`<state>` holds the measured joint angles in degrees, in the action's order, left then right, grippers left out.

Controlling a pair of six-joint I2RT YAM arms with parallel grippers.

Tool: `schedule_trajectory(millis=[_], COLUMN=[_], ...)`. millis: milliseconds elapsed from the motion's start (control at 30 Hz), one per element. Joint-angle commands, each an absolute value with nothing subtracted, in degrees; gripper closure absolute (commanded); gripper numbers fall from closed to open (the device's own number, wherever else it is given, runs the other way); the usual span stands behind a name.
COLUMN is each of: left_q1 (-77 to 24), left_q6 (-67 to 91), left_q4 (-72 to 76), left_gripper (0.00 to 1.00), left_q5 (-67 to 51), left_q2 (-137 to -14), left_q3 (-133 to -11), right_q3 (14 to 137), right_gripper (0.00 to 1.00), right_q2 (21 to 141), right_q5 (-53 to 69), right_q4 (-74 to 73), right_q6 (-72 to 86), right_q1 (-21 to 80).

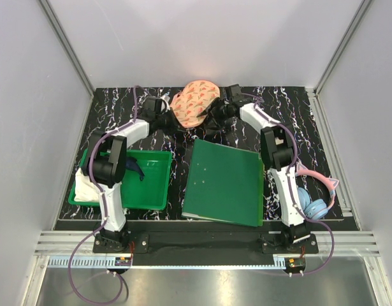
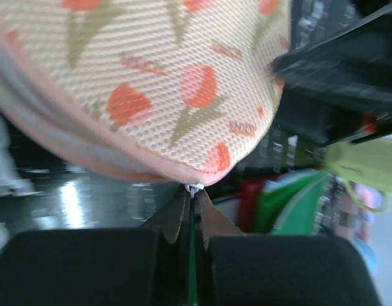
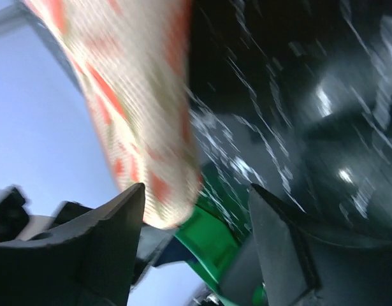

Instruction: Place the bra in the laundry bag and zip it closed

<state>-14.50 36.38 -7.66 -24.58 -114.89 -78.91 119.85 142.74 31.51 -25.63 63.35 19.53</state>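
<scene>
The left gripper [image 2: 191,199] pinches the laundry bag's [image 2: 157,83] apparent zipper pull [image 2: 194,188].

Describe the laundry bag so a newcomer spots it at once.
At the far edge of the black marbled table, beyond the green folder, is the laundry bag. It is an oval peach pouch; only it carries red tulip prints, unlike the plain bin and folder.

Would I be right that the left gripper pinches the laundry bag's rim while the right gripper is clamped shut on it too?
Not quite: the right gripper is open, its jaws apart beside the laundry bag, as the right wrist view shows. The left gripper does pinch the rim.
</scene>
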Motion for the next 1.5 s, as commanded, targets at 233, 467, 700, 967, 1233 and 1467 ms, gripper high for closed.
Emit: schedule_trajectory(millis=[233,467,700,967,1233,1467], left_q1=[-20.8,-22.2,-15.5,-12.2,-17.8,-23.0], left_q6=[45.4,43.9,31.4,28.6,43.1,47.9], left_q4=[1.8,-4.7,-20.6,-21.5,-8.5,-5.0], left_gripper=[1.0,1.0,1.0,1.0,1.0,1.0], left_q5=[-32.3,-30.6,-22.7,-27.8,-34.7,-34.5], left_q2=[-115.2,-117.9,-119.5,-120.1,-118.5,-118.0], left_q3=[-82.9,-87.1,-89.3,-90.9,-89.3,-87.6], right_q3=[103.3,99.5,99.2,110.9,99.4,88.4], right_gripper=[0.25,0.86,1.0,0.94,0.17,0.0], right_q2=[128.3,126.0,127.7,136.1,123.5,117.5], right_q5=[31.6,30.7,40.7,49.4,33.0,35.1], right_q4=[-18.7,-16.6,-15.6,-20.6,-25.7,-15.7], right_q6=[64.2,67.1,63.1,58.2,56.9,67.3], right_q1=[20.1,18.6,13.1,11.3,11.3,13.1])
